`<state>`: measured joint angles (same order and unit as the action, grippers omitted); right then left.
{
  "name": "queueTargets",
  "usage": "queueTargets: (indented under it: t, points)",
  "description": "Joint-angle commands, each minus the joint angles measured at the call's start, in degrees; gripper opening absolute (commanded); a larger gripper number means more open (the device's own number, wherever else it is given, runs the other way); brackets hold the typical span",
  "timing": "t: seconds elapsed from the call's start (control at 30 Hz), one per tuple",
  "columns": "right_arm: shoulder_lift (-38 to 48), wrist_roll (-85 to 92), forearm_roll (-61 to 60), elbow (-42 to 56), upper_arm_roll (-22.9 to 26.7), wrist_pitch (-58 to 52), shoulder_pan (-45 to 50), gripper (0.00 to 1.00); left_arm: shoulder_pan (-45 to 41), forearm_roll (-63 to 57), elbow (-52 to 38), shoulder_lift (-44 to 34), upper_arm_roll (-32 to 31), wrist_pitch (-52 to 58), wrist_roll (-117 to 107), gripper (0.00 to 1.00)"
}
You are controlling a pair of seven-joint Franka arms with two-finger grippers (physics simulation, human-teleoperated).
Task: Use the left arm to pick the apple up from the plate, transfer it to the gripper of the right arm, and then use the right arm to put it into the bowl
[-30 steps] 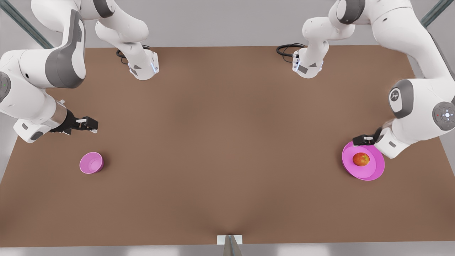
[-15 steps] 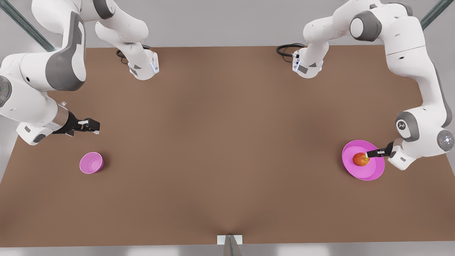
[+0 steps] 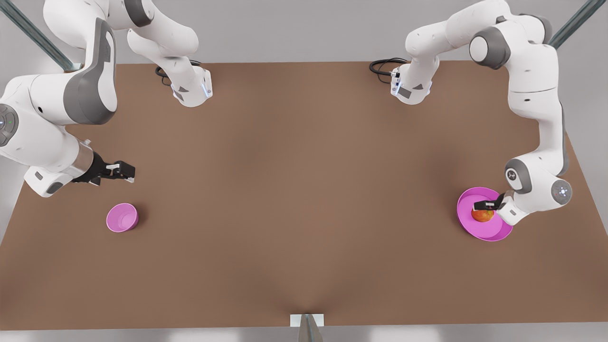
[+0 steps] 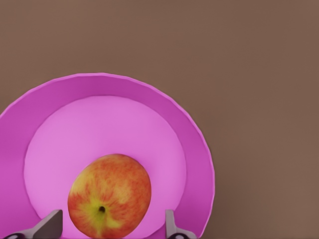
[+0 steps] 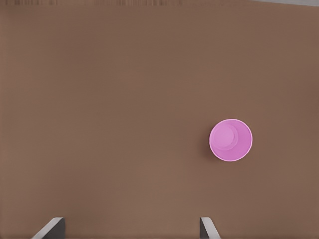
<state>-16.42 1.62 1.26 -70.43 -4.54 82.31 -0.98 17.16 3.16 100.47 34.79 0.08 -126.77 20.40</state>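
Observation:
The red-orange apple [image 3: 482, 216] [image 4: 109, 194] lies on the wide pink plate [image 3: 484, 233] [image 4: 99, 124] at the front view's right. My left gripper [image 3: 485, 205] [image 4: 110, 227] hangs just above it, open, with one finger on each side of the apple and a small gap to each. The small deep pink bowl [image 3: 122, 217] [image 5: 230, 140] stands at the front view's left. My right gripper [image 3: 121, 171] [image 5: 128, 228], on the arm with the silver cuff, waits open and empty above the table a little behind the bowl.
Both arm bases [image 3: 192, 90] [image 3: 411, 88] stand at the back of the brown table [image 3: 304, 190], each with a black cable beside it. A small white bracket [image 3: 307, 320] sits at the middle of the front edge.
The left arm swung from the plate's far rim to over the apple and dropped lower, so its fingers now straddle the fruit. The right gripper drifted slightly.

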Motion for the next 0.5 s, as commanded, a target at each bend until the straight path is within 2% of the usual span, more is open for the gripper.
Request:
queueTargets:
  t: [0.0,0.47]
  points:
    - [0.07,-0.12,-0.12,0.03,-0.03,0.13,0.01,1.0,0.06,0.27,-0.01,0.8,0.01,-2.43,6.94,1.0]
    - [0.07,0.31,-0.12,0.03,0.05,0.04,-0.08,1.0,0.24,0.09,-0.1,4.32,0.01,-5.5,7.82,1.0]
